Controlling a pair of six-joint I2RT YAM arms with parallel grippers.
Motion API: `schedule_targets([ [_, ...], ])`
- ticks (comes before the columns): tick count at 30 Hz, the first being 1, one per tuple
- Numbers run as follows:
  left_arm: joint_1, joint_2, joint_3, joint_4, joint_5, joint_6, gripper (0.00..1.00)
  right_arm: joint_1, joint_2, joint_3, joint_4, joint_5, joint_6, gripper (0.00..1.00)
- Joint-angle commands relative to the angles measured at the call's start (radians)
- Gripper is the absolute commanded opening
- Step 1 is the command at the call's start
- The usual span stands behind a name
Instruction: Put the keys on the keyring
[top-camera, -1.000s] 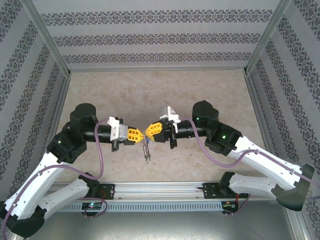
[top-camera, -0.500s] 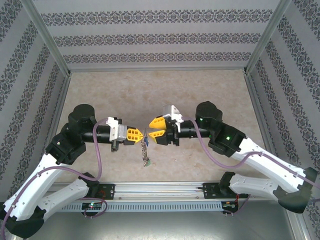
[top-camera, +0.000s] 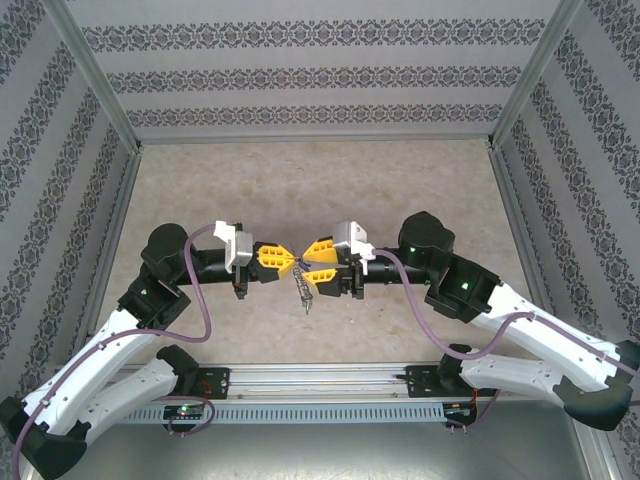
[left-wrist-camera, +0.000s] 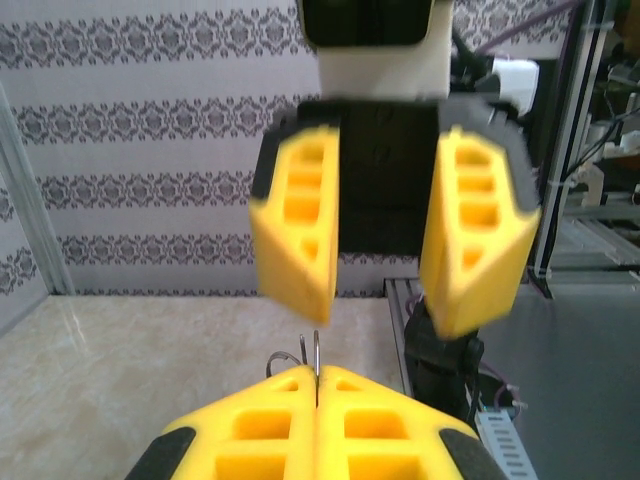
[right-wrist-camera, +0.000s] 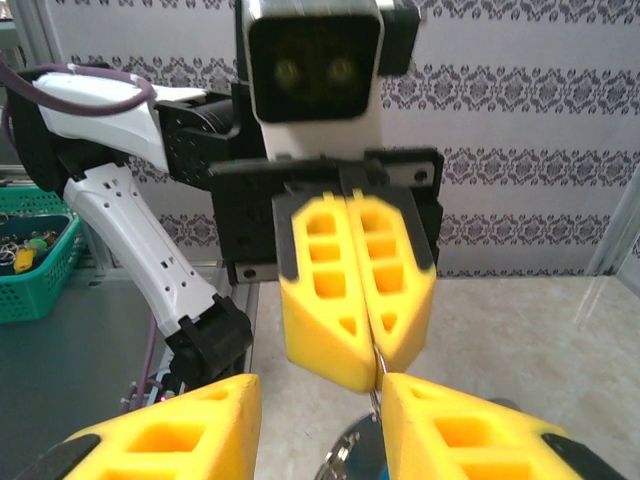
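Mid-frame from above, the keyring (top-camera: 303, 288) is too small to show what hangs on it. At the right wrist view's bottom edge, a blurred silvery-blue shape (right-wrist-camera: 362, 458) is cut off.

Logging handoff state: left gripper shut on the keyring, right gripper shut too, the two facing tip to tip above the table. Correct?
One error: the right gripper is open, not shut. The left wrist view shows its fingers standing well apart. The rest holds: the left gripper is shut on the keyring, and the two face tip to tip above the table.
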Motion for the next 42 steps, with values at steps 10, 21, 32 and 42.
schedule_targets([
  [10, -0.011, -0.025, 0.012, 0.131, 0.064, -0.035, 0.0, 0.008, 0.034, 0.021, 0.027, 0.053, -0.029, 0.33],
  [21, -0.011, -0.044, 0.021, 0.064, 0.054, 0.009, 0.0, 0.008, 0.003, 0.002, 0.02, 0.127, -0.046, 0.35],
  [32, -0.01, -0.044, 0.038, 0.019, 0.054, 0.033, 0.0, 0.007, 0.018, 0.005, 0.042, 0.067, -0.049, 0.34],
  [42, -0.011, -0.035, 0.04, 0.024, 0.055, 0.031, 0.0, 0.01, 0.031, 0.005, 0.043, -0.005, -0.043, 0.28],
])
